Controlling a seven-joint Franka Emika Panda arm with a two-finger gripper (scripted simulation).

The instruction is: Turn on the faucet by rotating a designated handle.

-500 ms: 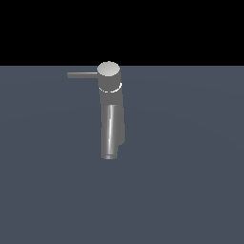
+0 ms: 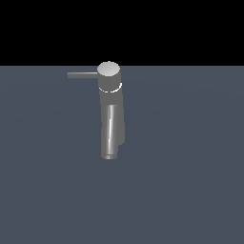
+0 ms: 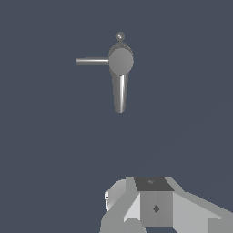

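The grey metallic faucet (image 2: 111, 114) stands upright on the dark floor, with a lighter round cap and a thick shiny spout (image 2: 111, 136) pointing toward the camera. The handle (image 2: 83, 75), a thin dark-grey rod, sticks out from the capped top toward the exterior view's left. In the wrist view the faucet (image 3: 120, 68) is seen from above with the handle (image 3: 92, 61) out to its side. The gripper (image 3: 152, 202) shows only as a white-grey block at the wrist picture's edge, well away from the faucet and touching nothing. Its fingers are not distinguishable. It is out of the exterior view.
A flat blue-grey floor (image 2: 190, 171) surrounds the faucet, with black background beyond its far edge. A small grey ball (image 3: 120, 35) shows just past the faucet's cap in the wrist view.
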